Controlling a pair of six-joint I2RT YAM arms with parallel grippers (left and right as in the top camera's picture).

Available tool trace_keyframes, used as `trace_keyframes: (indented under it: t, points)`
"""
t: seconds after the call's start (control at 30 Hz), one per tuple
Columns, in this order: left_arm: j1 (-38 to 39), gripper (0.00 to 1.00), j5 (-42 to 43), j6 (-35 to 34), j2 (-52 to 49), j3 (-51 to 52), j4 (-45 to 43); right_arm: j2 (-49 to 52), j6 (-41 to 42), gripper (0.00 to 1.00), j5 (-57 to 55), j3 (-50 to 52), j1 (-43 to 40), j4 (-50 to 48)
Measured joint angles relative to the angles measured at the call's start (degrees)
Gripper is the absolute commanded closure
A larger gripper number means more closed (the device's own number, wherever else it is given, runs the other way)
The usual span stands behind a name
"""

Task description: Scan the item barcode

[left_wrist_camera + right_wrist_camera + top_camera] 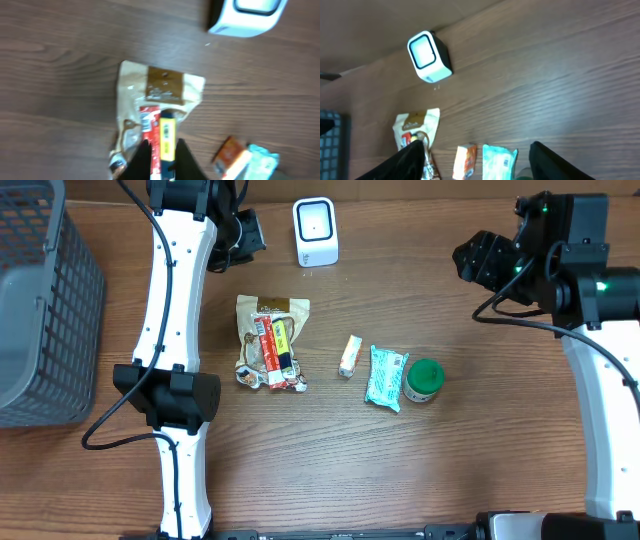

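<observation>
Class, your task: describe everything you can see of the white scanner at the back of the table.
The scanner is a small white box with rounded corners, plastic by the look of it. One face carries a dark rounded-square outline framing a pale window; in the right wrist view the side behind that face looks dark. It stands on the wooden table near the far edge, apart from the snack bag and the other items. Nothing touches it but the table, and neither claw is at it.

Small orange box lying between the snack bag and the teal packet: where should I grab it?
Judging from overhead, take the box across its narrow width at mid-length, coming straight down. It lies flat and slim, long axis running roughly away from the robot, with bare table either side before the bag and packet.
</observation>
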State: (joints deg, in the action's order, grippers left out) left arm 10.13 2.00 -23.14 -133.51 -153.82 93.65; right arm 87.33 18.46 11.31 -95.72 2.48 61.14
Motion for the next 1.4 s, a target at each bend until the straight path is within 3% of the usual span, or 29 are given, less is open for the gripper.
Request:
trace_keyframes:
  t: [0.07,0.13,0.17,0.4,0.73,1.4]
  points:
    - [0.0,0.72,-1.14,0.85,0.0,0.0,0.87,0.28,-0.39,0.24,-0.81,0.0,1.77,2.19]
    - [0.0,0.5,-1.88,1.7,0.0,0.0,1.4,0.74,-0.66,0.22,-1.27,0.0,3.72,3.3]
    - [0.0,0.44,-2.03,1.86,0.0,0.0,1.51,1.05,-0.66,0.21,-1.31,0.0,4.61,3.61]
    - [0.0,0.1,-2.97,2.62,0.0,0.0,1.53,7.39,-0.74,0.21,-1.68,0.0,13.38,4.04]
    - [0.0,0.04,-3.15,2.54,0.0,0.0,1.53,20.13,-0.92,0.17,-1.7,0.04,22.4,4.04]
    - [0.0,0.03,-3.15,2.54,0.0,0.0,1.51,29.99,0.39,0.26,-1.75,2.12,23.52,1.4]
